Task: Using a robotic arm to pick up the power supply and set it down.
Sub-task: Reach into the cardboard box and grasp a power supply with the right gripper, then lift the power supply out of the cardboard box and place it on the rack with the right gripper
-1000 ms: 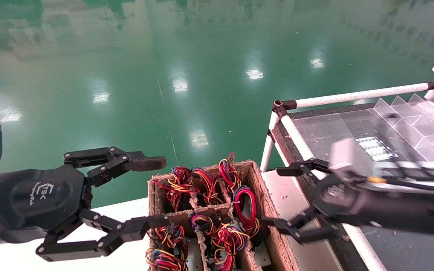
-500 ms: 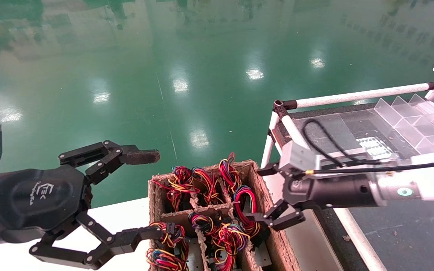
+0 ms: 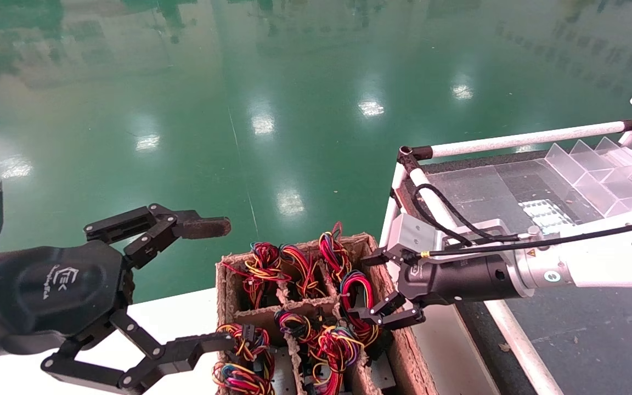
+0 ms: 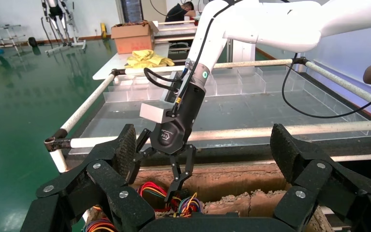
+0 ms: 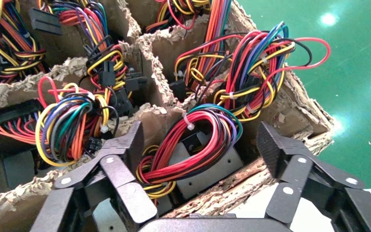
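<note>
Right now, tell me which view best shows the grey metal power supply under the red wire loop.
Right wrist view: grey metal power supply sits framed by the open right claw. Head view shows only its wires; left wrist view only wire tips.

A factory or workshop hall. The glossy green floor (image 3: 272, 99) mirrors ceiling lights and runs wide and open. A pipe-framed rack (image 3: 513, 141) at 2 o'clock carries clear divider trays (image 3: 607, 164). A cardboard divider box (image 3: 387, 291) at 6 o'clock stands packed with wire bundles (image 3: 357, 299). Farther back, the left wrist view shows more worktops (image 4: 125, 63), a cardboard carton (image 4: 133, 37) and yellow gloves (image 4: 147, 58).
</note>
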